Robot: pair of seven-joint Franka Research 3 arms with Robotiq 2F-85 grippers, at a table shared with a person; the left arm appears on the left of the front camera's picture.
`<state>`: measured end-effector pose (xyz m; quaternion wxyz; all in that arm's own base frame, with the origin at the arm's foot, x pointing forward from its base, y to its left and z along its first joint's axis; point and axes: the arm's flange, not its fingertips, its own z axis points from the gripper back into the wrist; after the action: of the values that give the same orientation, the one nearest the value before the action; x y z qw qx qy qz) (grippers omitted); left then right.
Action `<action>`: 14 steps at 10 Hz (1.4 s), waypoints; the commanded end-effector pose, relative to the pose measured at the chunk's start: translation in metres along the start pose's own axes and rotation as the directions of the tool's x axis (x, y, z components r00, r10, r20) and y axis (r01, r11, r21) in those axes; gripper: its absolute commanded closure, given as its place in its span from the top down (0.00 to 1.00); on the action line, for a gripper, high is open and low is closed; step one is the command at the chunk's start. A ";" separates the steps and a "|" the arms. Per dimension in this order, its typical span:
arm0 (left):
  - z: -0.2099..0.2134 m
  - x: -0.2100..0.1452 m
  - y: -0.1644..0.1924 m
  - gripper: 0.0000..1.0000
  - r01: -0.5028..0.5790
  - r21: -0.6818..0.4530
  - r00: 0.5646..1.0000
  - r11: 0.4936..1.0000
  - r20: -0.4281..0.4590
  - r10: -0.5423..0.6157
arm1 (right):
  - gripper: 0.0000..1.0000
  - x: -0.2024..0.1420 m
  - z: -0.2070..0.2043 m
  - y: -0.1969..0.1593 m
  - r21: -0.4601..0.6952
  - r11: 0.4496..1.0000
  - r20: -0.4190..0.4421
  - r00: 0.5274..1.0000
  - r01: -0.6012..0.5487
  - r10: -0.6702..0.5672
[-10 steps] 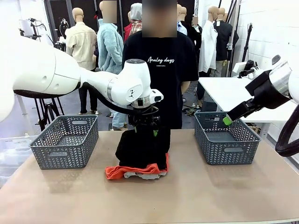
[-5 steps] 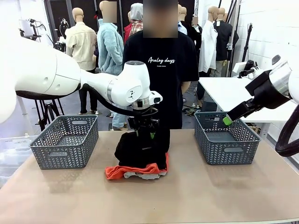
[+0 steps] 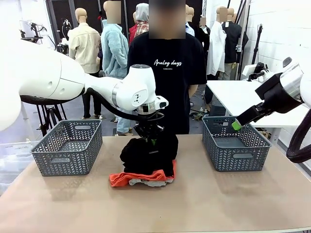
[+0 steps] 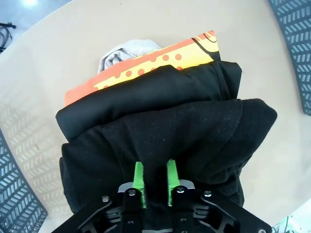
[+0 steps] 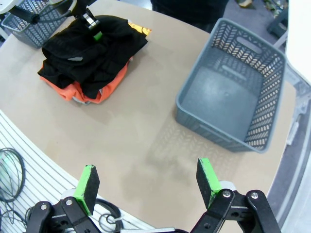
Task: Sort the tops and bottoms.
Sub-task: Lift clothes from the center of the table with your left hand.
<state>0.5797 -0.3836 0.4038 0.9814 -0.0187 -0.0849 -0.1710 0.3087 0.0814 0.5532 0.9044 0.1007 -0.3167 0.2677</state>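
Atop the black bottoms [image 4: 194, 131], left hand [image 4: 155, 167] vertical, fingers [image 4: 139, 178] nearly together, pinching a fold of it.

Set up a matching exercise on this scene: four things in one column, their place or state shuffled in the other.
1. black bottoms
2. orange T-shirt
3. left end effector
4. right end effector

A. wide open, holding nothing
B. on top of the pile
C. closed on a fold of black fabric
D. lying under the black garment

Pairs: 1-B, 2-D, 3-C, 4-A
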 end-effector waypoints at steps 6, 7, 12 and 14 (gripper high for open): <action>0.003 0.002 0.005 0.00 -0.049 0.008 0.999 0.999 -0.008 0.049 | 1.00 0.001 -0.002 -0.001 0.020 1.000 0.014 1.000 0.009 -0.009; 0.003 0.002 0.005 0.00 -0.049 0.008 0.999 0.999 -0.008 0.049 | 1.00 0.001 -0.002 -0.001 0.020 1.000 0.014 1.000 0.009 -0.009; 0.155 -0.021 -0.006 0.00 -0.081 -0.012 0.991 0.997 0.109 0.082 | 1.00 0.001 -0.002 -0.001 0.020 1.000 0.014 1.000 0.009 -0.009; 0.215 -0.033 -0.009 0.00 -0.051 0.001 0.978 0.999 0.201 0.050 | 1.00 0.001 -0.002 -0.001 0.020 1.000 0.014 1.000 0.009 -0.009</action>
<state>0.5149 -0.3721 0.6014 0.9747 -0.0334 -0.1702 -0.1409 0.3087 0.0813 0.5533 0.9043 0.1008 -0.3170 0.2675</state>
